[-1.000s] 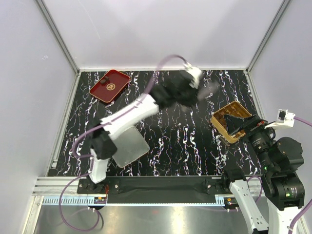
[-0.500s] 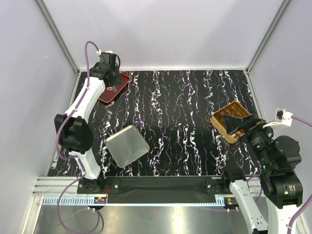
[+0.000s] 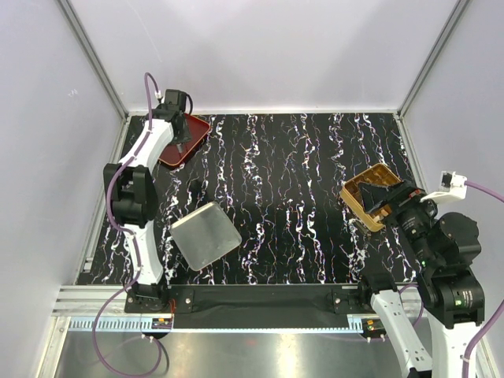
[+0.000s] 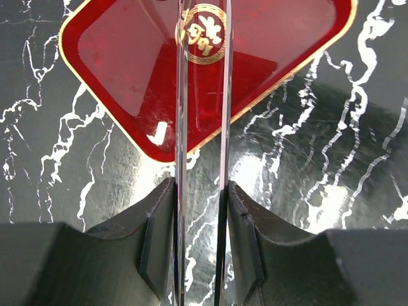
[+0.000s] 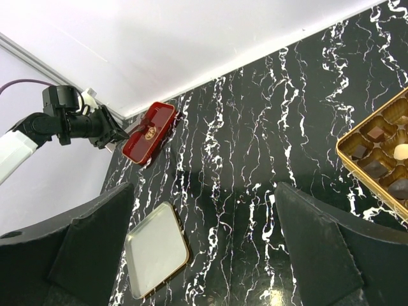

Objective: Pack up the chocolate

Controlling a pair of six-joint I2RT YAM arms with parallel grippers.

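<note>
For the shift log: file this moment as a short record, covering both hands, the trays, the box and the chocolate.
left hand: at the red tray, closed on a thin clear tool that reaches over it
right hand: open wide, empty, by the gold box
red tray: far left; no chocolate in the part in view
gold box: right side, open, chocolate pieces in its compartments
silver square tray: near left, lying flat, apart from both hands
</note>
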